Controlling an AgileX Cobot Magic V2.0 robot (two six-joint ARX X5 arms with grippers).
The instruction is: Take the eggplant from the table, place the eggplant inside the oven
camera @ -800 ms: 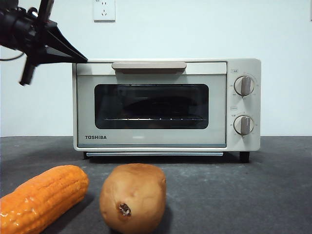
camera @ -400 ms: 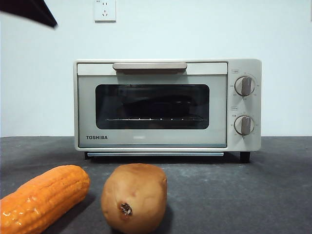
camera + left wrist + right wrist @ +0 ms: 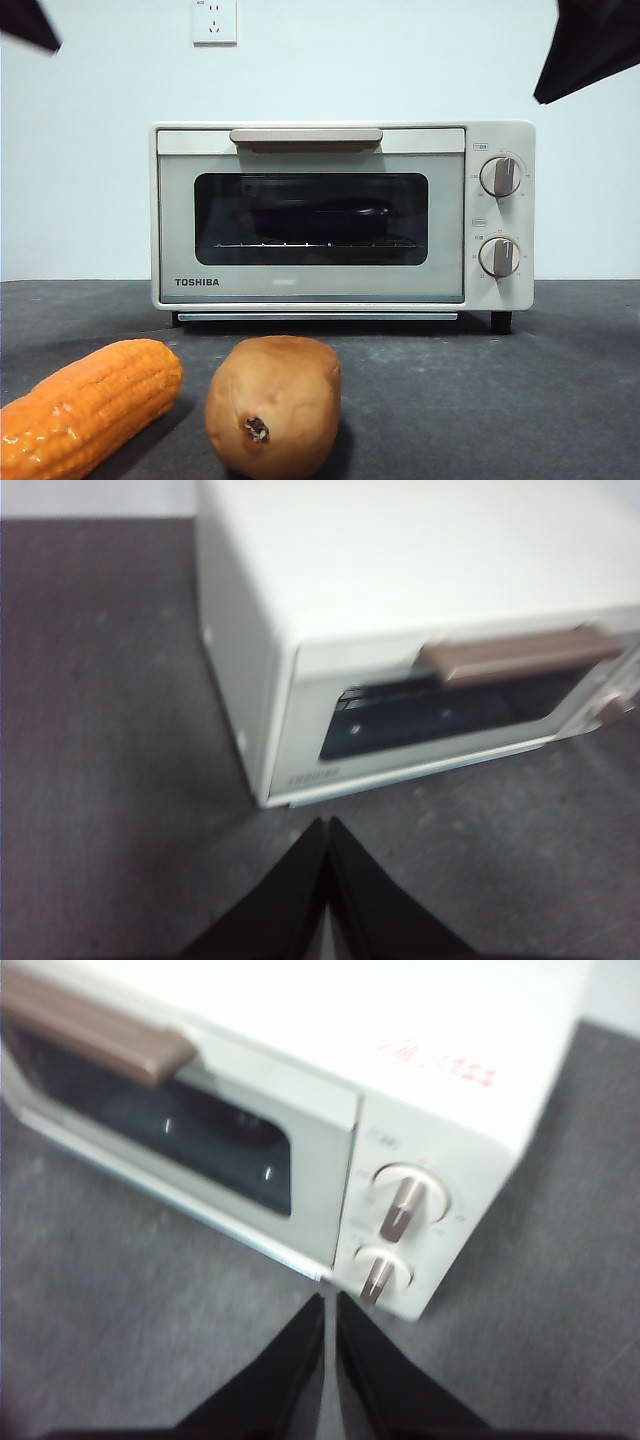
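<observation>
With door shut, eggplant [image 3: 320,220] lies on rack inside oven [image 3: 340,215]; task looks finished. Left tool [image 3: 327,825] and right tool [image 3: 330,1300], both closed, empty, hang above desk [image 3: 500,400]; only retreat remains.

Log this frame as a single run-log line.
eggplant: dark shape inside oven | door: closed | left gripper: shut, empty, raised | right gripper: shut, empty, raised | corn, potato: on table
</observation>
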